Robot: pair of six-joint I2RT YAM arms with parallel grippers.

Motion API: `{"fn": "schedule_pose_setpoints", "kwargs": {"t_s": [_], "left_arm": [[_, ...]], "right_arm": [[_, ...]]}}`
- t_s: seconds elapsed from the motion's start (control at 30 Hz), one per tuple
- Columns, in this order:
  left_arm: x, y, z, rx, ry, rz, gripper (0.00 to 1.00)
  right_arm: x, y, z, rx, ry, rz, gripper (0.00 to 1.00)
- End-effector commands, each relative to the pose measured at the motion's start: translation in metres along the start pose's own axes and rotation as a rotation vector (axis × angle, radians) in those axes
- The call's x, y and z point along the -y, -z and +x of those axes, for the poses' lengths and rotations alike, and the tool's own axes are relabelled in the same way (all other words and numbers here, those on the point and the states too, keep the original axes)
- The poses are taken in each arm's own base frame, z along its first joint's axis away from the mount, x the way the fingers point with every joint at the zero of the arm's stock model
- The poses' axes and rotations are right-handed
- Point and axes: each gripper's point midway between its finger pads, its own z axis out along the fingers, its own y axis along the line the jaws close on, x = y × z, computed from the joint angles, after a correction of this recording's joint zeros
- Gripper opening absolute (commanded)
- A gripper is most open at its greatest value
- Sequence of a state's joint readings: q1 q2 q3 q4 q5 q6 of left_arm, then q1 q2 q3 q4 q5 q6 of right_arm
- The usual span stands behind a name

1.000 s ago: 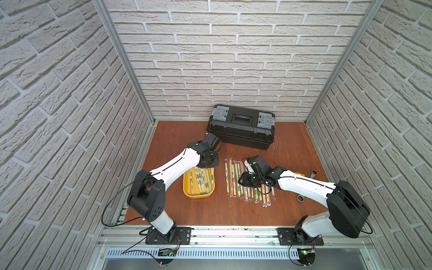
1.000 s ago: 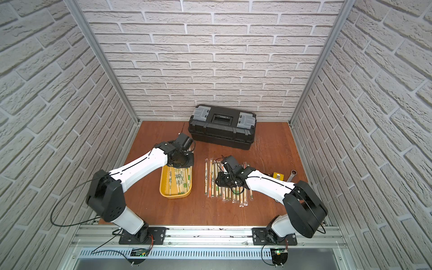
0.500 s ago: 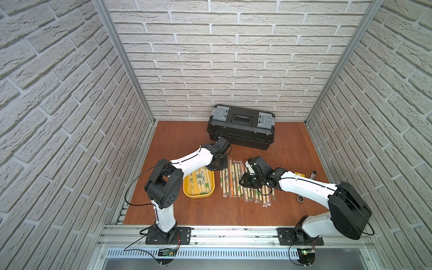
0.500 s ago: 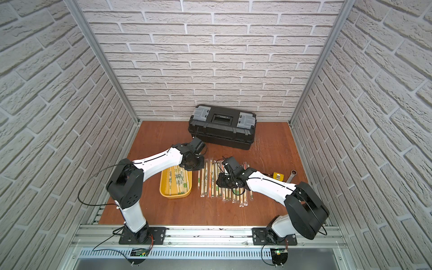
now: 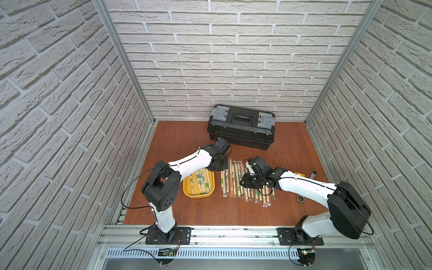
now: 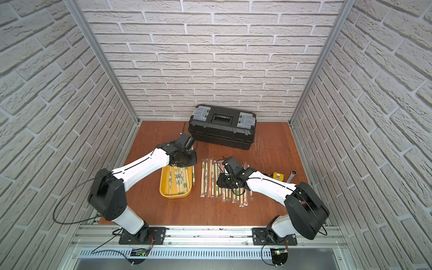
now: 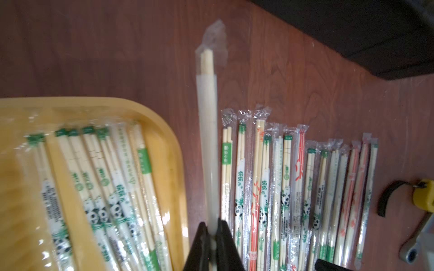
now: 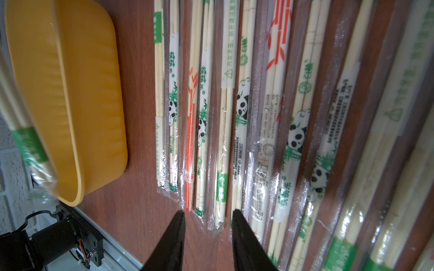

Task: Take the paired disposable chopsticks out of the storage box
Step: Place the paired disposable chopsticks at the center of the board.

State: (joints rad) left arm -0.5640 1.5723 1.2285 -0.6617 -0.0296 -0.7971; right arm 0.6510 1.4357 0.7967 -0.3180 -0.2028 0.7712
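Pale bamboo in a clear plastic sleeve: my left gripper (image 7: pixel 212 226) pinches one chopstick pair (image 7: pixel 207 140) tight, lengthwise between the shallow yellow plastic tray (image 7: pixel 173 164), which holds more pairs, and the tabletop row (image 7: pixel 285 176), apparently parallel. My right gripper (image 8: pixel 208 213) hovers half-open, empty.

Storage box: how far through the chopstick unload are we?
Done: a long row of sleeved pairs lies on the table beside the storage box. In hand: the left gripper is shut on one pair, held over the gap between box and row. The right gripper is open and empty over the row. Left: several pairs lie in the box.
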Motion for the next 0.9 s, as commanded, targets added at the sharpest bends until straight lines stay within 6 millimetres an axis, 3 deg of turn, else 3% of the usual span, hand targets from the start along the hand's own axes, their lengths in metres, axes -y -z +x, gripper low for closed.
{"fn": "schedule_pose_setpoints", "kwargs": {"t_s": [0.0, 0.1, 0.3, 0.7, 0.87], "left_arm": [[-0.038, 0.003, 0.009, -0.015, 0.024, -0.070, 0.00], [-0.060, 0.005, 0.012, -0.018, 0.062, -0.089, 0.00], [-0.060, 0.004, 0.017, -0.023, 0.070, -0.066, 0.00], [-0.039, -0.005, 0.014, -0.026, 0.045, -0.029, 0.00], [-0.009, -0.007, 0.009, -0.016, 0.007, 0.016, 0.00]], "right_arm": [[-0.010, 0.005, -0.007, 0.024, 0.019, -0.019, 0.36], [-0.010, 0.004, -0.007, 0.022, 0.018, -0.020, 0.36], [-0.010, 0.002, -0.007, 0.019, 0.009, -0.021, 0.36], [-0.006, 0.003, -0.006, 0.021, 0.005, -0.006, 0.36], [-0.005, 0.000, -0.005, 0.016, 0.004, 0.000, 0.36]]}}
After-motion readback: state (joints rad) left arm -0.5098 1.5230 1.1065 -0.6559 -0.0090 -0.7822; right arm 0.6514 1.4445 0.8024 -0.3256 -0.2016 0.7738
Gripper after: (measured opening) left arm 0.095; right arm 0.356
